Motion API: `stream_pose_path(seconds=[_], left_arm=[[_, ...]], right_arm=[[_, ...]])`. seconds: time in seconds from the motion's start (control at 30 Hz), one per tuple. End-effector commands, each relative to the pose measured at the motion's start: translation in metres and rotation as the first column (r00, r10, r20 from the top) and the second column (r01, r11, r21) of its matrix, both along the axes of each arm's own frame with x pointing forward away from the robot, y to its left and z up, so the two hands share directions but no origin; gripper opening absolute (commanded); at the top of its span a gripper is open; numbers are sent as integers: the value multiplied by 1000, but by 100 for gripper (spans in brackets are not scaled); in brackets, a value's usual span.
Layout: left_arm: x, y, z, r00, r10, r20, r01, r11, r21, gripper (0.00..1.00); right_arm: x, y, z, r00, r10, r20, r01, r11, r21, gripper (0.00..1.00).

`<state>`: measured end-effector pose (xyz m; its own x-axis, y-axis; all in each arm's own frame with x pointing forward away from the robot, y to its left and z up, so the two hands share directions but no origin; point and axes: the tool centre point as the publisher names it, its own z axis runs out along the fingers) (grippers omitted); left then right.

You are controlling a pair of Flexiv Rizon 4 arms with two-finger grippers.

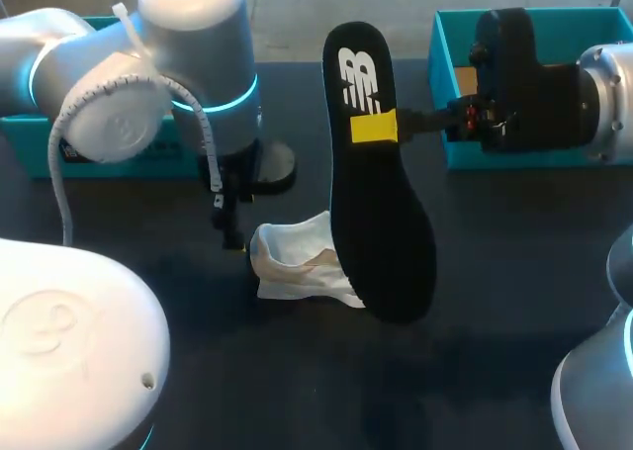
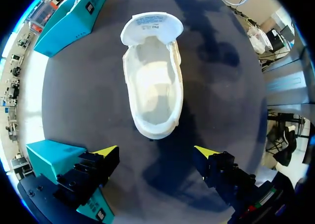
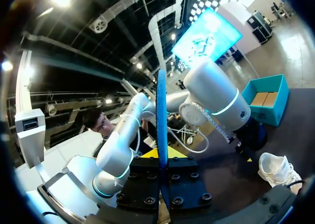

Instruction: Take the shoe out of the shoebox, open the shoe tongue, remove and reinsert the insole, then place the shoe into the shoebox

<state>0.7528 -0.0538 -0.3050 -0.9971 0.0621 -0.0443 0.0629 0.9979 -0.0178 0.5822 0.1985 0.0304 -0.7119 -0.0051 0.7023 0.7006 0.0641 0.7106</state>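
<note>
The white shoe (image 1: 297, 264) lies on the dark table (image 1: 495, 272), its tongue (image 2: 151, 27) folded back and its inside bare. My right gripper (image 1: 376, 129) is shut on the black insole (image 1: 381, 232), which it holds upright on edge above the table, just right of the shoe. In the right wrist view the insole (image 3: 161, 115) shows edge-on between the yellow tips of the right gripper (image 3: 162, 155). My left gripper (image 2: 156, 152) hangs open over the shoe's (image 2: 152, 86) heel end, with nothing between its fingers.
One teal box (image 1: 99, 158) stands at the back left behind my left arm (image 1: 158, 64). Another teal box (image 1: 514, 35) stands at the back right behind my right wrist. A white robot housing (image 1: 69, 351) fills the front left corner.
</note>
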Motion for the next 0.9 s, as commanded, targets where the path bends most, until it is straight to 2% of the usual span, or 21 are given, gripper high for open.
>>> stream_pose_path(seconds=[0.03,0.6,0.9], left_arm=[[-3,3,-1,1000,-1,5,1,1000,-5,100],[-3,3,-1,1000,-1,5,1,1000,-5,100],[7,-31,2,999,-37,-23,35,997,-64,100]], right_arm=[[0,2,0,1000,-2,-2,2,1000,-2,0],[0,2,0,1000,-2,-2,2,1000,-2,0],[0,2,0,1000,-2,-2,2,1000,-2,0]])
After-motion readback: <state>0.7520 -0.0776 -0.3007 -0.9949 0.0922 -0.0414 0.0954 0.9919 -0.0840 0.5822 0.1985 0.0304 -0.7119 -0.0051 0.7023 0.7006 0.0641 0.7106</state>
